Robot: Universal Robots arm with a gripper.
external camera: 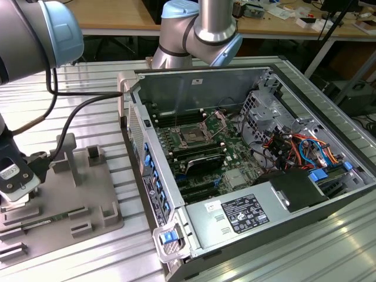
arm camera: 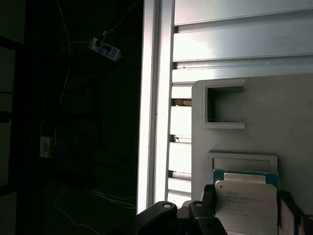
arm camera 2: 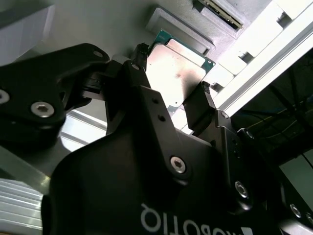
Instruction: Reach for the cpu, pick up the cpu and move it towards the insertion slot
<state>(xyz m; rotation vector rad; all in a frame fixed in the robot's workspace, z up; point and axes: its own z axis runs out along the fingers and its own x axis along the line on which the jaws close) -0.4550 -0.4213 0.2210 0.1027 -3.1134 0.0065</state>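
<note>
The cpu (arm camera: 247, 203), a thin square chip with a silvery top plate and a teal-green rim, lies low over a recess of the grey tray (arm camera: 279, 112). In both wrist views my gripper (arm camera 2: 172, 78) has its black fingers (arm camera 2: 199, 105) pressed against two opposite edges of the chip. In the exterior view the gripper (external camera: 13, 194) hangs over the tray (external camera: 88, 200) at the exterior view's left. The insertion slot (external camera: 192, 136), a square socket with a dark centre and metal frame, sits on the green board inside the open computer case, far off towards the exterior view's right.
The open computer case (external camera: 247, 205) stands to the exterior view's right of the tray, its tall side wall (external camera: 150, 176) facing it. Raised blocks (external camera: 64, 150) and a long green memory stick (external camera: 44, 221) are on the tray. The slatted aluminium table's edge (arm camera: 156, 98) runs close by.
</note>
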